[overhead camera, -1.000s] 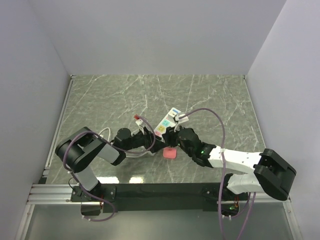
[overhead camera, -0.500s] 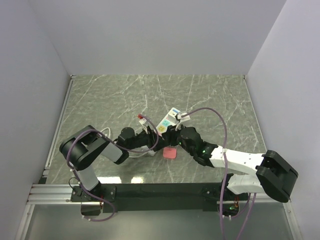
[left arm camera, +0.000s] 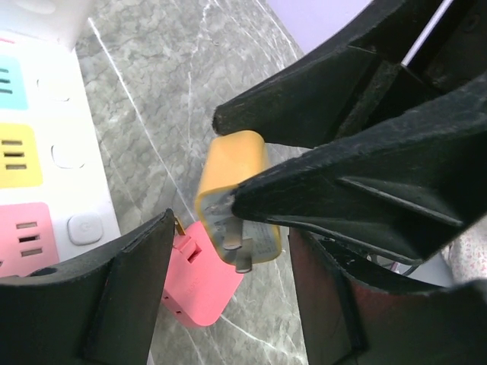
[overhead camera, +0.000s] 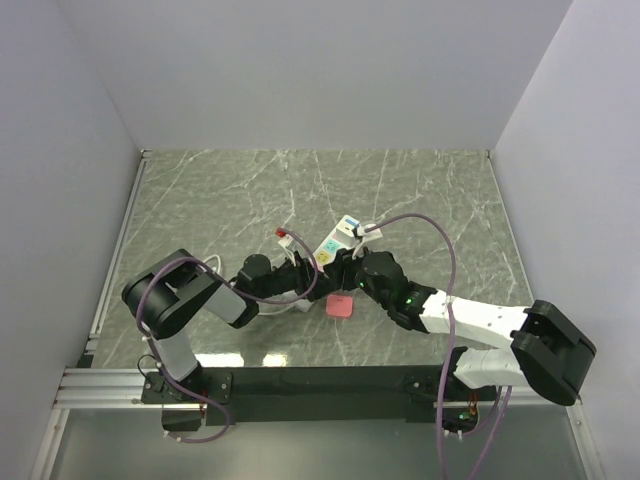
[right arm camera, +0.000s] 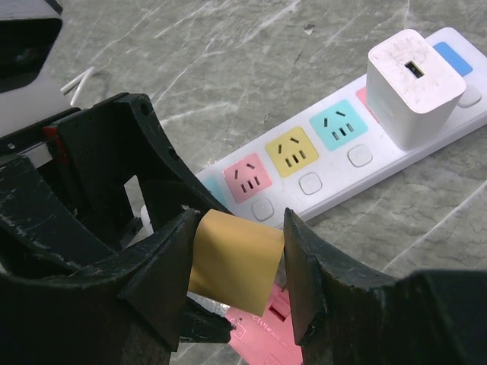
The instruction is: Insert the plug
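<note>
Right end effector (right arm camera: 237, 262) pinches plug (right arm camera: 228, 255), left end effector (left arm camera: 228, 258) grip unclear; strip (right arm camera: 335, 144) at one o'clock. Any twist, prongs (left arm camera: 232, 247) could miss slots (right arm camera: 249, 179).

Two arms: left arm (overhead camera: 185, 300), right arm (overhead camera: 480, 320). Two grippers: left gripper (overhead camera: 303, 272), right gripper (overhead camera: 343, 268). One table (overhead camera: 420, 190). One strip (right arm camera: 335, 179). Three free coloured sockets (right arm camera: 293, 148) countable on it from the right wrist: pink, yellow, teal. A blue patch past the charger can be seen. One white charger (right arm camera: 415, 87). Two more plugs: one yellow plug (right arm camera: 232, 258), one pink plug (left arm camera: 202, 285). Two purple cables (overhead camera: 445, 250), one along each arm.
</note>
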Tool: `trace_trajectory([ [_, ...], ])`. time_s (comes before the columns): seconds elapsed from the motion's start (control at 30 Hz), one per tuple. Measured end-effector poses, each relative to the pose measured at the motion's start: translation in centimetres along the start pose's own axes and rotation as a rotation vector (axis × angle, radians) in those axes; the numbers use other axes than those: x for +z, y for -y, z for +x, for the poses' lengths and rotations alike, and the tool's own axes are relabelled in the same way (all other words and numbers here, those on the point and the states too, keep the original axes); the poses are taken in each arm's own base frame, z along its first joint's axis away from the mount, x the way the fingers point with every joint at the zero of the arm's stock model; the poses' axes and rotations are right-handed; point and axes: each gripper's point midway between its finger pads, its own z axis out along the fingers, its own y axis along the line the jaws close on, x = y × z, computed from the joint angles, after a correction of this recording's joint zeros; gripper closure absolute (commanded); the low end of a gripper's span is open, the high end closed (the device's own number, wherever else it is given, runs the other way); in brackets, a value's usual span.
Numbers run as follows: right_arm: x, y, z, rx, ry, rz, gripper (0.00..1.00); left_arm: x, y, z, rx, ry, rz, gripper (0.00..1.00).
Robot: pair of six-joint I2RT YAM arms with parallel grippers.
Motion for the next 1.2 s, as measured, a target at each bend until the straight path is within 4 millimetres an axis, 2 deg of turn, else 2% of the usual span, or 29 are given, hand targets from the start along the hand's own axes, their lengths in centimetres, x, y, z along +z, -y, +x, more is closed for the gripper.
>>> trace_trajectory([
  [0.07, 0.0, -0.1, 0.1, 0.001, -0.003, -0.004, 0.5, 0.0, -0.2, 0.2, -0.013, -0.003, -0.006, 0.35],
  [0.17, 0.1, -0.2, 0.4, 0.001, -0.016, -0.016, 0.5, 0.1, -0.6, 0.6, -0.045, -0.008, -0.019, 0.44],
  [0.27, 0.1, -0.1, 0.7, -0.001, -0.025, -0.011, 0.5, 0.3, -0.4, 0.7, -0.068, -0.011, -0.01, 0.63],
  [0.33, 0.2, 0.1, 0.7, 0.0, -0.027, -0.005, 0.5, 0.5, -0.1, 0.8, -0.076, -0.014, -0.001, 0.7],
  [0.37, 0.2, 0.3, 0.6, 0.001, -0.026, -0.001, 0.49, 0.6, -0.1, 0.7, -0.078, -0.013, 0.0, 0.78],
  [0.43, 0.2, 0.3, 0.6, 0.003, -0.026, -0.004, 0.47, 0.6, -0.1, 0.7, -0.081, -0.012, 0.001, 0.83],
  [0.5, 0.2, 0.4, 0.6, 0.007, -0.028, -0.008, 0.39, 0.6, -0.1, 0.7, -0.081, -0.012, 0.001, 0.86],
  [0.53, 0.2, 0.5, 0.5, 0.011, -0.028, -0.012, 0.29, 0.6, -0.1, 0.6, -0.08, -0.012, 0.002, 0.87],
  [0.63, 0.0, 0.9, -0.2, 0.03, -0.014, -0.029, 0.19, 0.6, -0.1, 0.7, -0.075, -0.013, 0.003, 0.89],
  [0.8, -1.2, 2.2, -3.3, 0.067, 0.07, -0.064, 0.15, 0.6, 0.1, 0.2, -0.046, -0.002, 0.007, 0.89],
  [0.87, -2.0, 1.7, -5.1, 0.061, 0.122, -0.1, 0.15, 0.5, 0.7, -0.5, -0.022, 0.015, 0.021, 0.88],
  [1.03, -4.4, -0.8, -8.6, 0.011, 0.238, -0.283, 0.16, -0.2, 4.0, -3.8, 0.065, 0.094, 0.102, 0.88],
  [1.2, -5.8, -2.6, -8.7, -0.044, 0.259, -0.451, 0.16, -1.8, 8.6, -7.4, 0.159, 0.183, 0.218, 0.86],
])
